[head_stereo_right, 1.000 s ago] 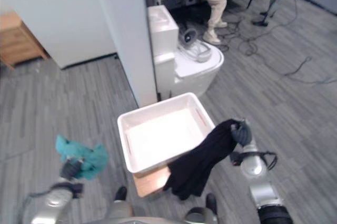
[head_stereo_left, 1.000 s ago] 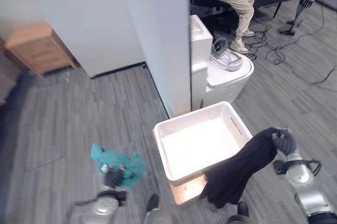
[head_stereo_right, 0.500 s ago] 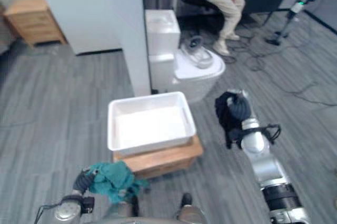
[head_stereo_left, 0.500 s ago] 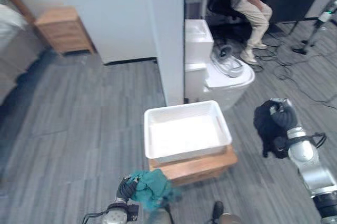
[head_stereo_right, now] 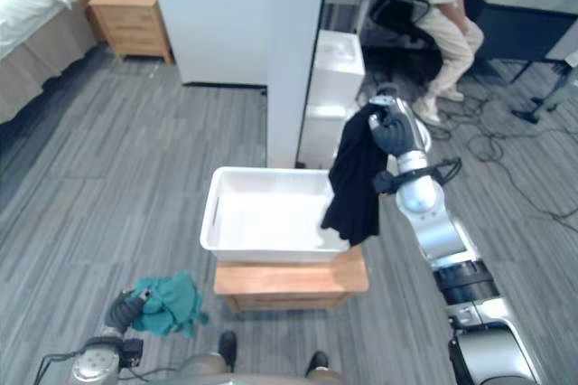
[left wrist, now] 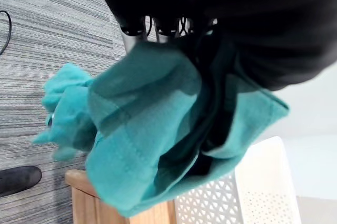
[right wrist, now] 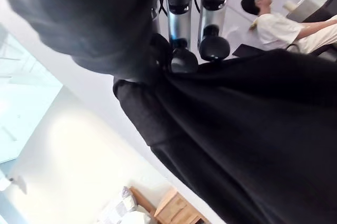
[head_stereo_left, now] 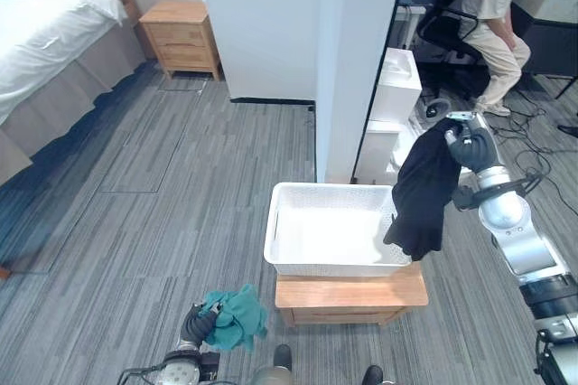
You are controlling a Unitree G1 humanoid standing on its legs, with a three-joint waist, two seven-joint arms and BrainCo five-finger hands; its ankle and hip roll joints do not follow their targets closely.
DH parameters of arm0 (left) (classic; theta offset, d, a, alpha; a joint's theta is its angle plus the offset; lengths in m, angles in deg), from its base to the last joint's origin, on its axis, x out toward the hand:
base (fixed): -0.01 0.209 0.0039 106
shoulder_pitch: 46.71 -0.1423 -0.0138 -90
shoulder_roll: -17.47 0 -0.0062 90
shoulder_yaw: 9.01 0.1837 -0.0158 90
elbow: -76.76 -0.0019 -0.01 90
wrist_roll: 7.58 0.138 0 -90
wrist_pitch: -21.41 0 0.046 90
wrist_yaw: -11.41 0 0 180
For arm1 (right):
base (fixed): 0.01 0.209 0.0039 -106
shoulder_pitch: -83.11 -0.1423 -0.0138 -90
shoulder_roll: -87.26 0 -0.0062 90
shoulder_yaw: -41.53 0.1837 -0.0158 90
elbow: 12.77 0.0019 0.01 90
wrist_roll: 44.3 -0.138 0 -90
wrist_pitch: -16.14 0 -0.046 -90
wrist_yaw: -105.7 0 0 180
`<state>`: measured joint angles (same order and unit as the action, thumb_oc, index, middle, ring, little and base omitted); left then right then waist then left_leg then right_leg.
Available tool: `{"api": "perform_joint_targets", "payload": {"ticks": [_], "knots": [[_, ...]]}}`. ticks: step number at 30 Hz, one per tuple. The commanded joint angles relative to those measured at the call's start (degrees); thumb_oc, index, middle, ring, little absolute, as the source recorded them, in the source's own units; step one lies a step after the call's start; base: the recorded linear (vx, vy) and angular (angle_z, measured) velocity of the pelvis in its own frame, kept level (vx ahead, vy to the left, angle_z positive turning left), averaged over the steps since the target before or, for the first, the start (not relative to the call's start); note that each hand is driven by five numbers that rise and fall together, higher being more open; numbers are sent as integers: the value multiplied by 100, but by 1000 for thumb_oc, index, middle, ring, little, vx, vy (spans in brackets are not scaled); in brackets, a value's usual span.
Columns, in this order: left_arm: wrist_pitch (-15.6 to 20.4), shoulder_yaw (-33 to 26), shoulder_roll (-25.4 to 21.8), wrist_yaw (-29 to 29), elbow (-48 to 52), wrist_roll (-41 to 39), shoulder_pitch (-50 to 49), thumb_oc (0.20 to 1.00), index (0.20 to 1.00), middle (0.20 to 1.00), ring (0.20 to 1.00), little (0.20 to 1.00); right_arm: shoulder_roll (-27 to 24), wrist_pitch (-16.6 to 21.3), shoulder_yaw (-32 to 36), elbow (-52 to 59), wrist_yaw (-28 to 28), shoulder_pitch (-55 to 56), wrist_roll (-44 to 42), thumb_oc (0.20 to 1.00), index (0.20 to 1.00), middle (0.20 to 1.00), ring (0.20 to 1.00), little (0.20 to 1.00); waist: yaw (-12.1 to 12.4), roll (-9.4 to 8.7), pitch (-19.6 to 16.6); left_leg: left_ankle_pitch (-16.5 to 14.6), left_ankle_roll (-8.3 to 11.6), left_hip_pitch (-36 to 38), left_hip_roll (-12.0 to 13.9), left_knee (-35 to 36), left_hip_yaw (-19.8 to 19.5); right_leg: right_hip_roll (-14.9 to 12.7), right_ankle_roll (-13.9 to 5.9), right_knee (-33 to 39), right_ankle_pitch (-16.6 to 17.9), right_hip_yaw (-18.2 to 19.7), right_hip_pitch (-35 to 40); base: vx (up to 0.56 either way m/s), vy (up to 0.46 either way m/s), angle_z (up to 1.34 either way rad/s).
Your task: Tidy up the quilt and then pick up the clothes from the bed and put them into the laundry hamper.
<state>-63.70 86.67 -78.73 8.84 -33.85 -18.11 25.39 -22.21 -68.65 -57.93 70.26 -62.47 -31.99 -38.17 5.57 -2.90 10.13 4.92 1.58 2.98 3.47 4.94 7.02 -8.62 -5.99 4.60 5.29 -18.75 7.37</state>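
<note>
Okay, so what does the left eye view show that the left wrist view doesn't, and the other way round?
Left eye view alone: the right hand clutching a black garment hanging over the white hamper's right end, plus the bed, a nightstand and a seated person.

Left wrist view alone: a close look at the fingers gripping the cloth's folds.

Shared: the left hand shut on the teal garment, the hamper and the wooden stool under it.

A: Support surfaces?
B: Grey plank floor. Low wooden stand sits on it, lower centre, with the white hamper on top.
A: Anything else on the floor?
B: Wooden nightstand upper left, bed at the far left corner, white toilet, probably, beside the wall.
</note>
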Motion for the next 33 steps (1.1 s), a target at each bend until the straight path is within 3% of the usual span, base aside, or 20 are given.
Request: {"api": "perform_joint_targets", "payload": {"ticks": [1, 5, 11, 15, 22, 27, 33], "knots": [[411, -114, -413, -142, 601, 12, 240, 200, 200, 200, 200, 200, -151, 387, -407, -404, 27, -1173, -191, 200, 200, 200, 200, 200, 288, -82, -41, -280, 531, 240, 696, -67, -192, -247, -395, -26, -292, -49, 2, 0, 0, 0], [543, -68, -530, -228, 889, 120, 320, 200, 200, 200, 200, 200, 209, 307, -834, -1134, -10, -1430, -261, 200, 200, 200, 200, 200, 507, -19, 102, -192, 579, 102, 723, -54, -284, -239, -396, -5, -304, -170, -60, -31, -12, 11], [596, -21, -638, -264, 1005, 160, 414, 200, 200, 200, 200, 200, 816, 295, -1287, -1110, -78, -1864, -65, 200, 200, 200, 200, 200, 724, 118, 137, -96, 634, -118, 729, -24, -396, -239, -396, 40, -330, -308, -140, -12, 20, 15], [605, 25, -636, -281, 990, 102, 436, 200, 200, 200, 200, 200, 972, 320, -1373, -1100, -37, -2176, -73, 200, 200, 200, 200, 200, 753, 108, 127, -90, 630, -130, 729, -18, -404, -238, -388, 40, -328, -301, -148, 9, 19, 5], [598, 235, -640, -308, 1012, 22, 517, 200, 200, 200, 200, 200, 1678, 398, -1559, -1082, 22, -2785, -286, 200, 200, 200, 200, 200, 862, 63, 139, -103, 624, -151, 707, -27, -463, -258, -375, 40, -316, -286, -129, 5, 12, -1], [703, 532, -850, -406, 1187, -69, 947, 200, 200, 200, 200, 200, 2241, 394, -1732, -1688, 156, -3137, -263, 200, 200, 200, 200, 200, 1144, 135, 524, 47, 664, -631, 699, -67, -726, -248, -368, -6, -265, -428, -487, -133, -4, 13], [751, 744, -963, -402, 1265, -97, 1261, 200, 200, 200, 200, 200, 2208, 278, -1816, -2618, 309, -3079, -115, 200, 200, 200, 200, 200, 1328, 286, 852, 238, 739, -1136, 693, -62, -997, -240, -371, -34, -248, -718, -766, -91, -7, 33]]}}
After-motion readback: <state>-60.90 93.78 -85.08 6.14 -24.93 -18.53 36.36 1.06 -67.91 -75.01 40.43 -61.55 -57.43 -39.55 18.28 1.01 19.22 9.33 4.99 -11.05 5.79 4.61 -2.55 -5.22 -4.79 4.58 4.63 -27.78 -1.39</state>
